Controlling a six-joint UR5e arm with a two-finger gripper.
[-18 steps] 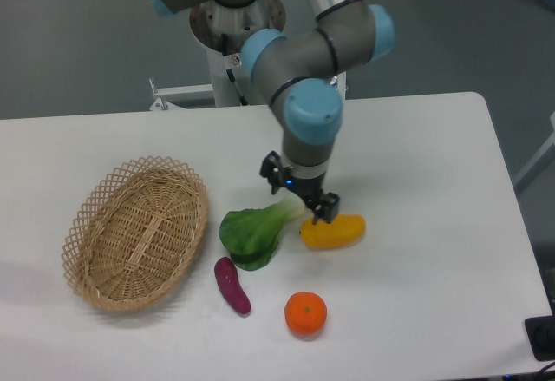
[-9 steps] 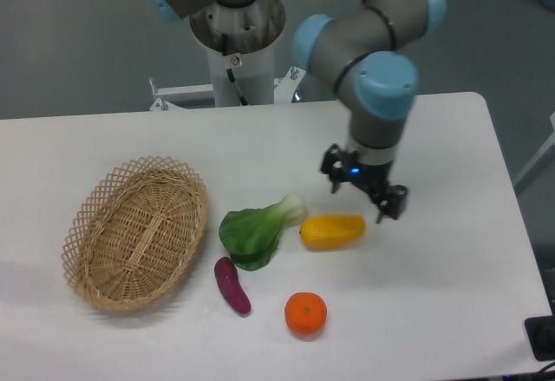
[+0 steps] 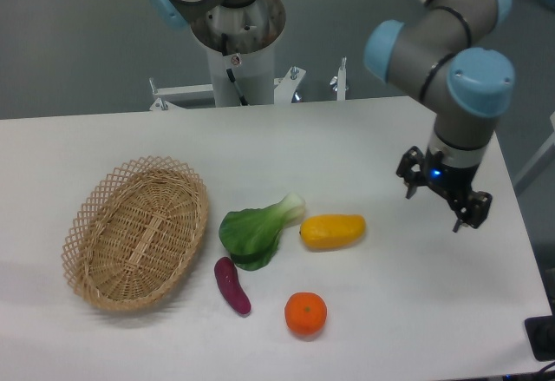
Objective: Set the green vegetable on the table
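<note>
While green vegetable (image 3: pixel 254 234) lies on table (image 3: pixel 130 134), claw (image 3: pixel 443 198) well apart, fingers spread, empty

We see our hand (image 3: pixel 442 199) hanging over bare tabletop (image 3: pixel 416 303) on the right, with lots of room around it. In the middle, things crowd close: the green vegetable (image 3: pixel 253 233) lies between the basket (image 3: pixel 134 232) and the yellow fruit (image 3: pixel 333 231), with the purple piece (image 3: pixel 231 285) touching its leaf and the orange (image 3: pixel 305 313) nearby.
</note>
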